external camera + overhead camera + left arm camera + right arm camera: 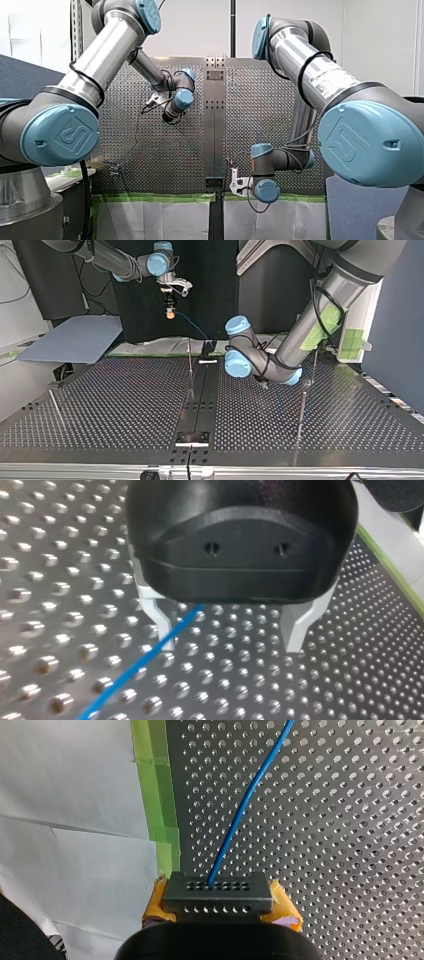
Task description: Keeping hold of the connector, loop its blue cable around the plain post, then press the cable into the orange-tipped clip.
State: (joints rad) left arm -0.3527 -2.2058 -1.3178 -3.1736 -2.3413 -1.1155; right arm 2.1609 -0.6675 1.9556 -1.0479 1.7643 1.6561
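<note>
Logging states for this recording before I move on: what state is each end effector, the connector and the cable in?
Connector: held between yellow pads, raised off the table.
Right end effector: shut on the connector.
Blue cable: attached to the connector, trailing down to the table, not gripped elsewhere.
Left end effector: open, low over the table, blue cable passing one finger.

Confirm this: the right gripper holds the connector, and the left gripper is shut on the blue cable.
One part is wrong. The left wrist view shows the left gripper open, with the cable running unclamped through it. The right gripper does hold the connector.
</note>
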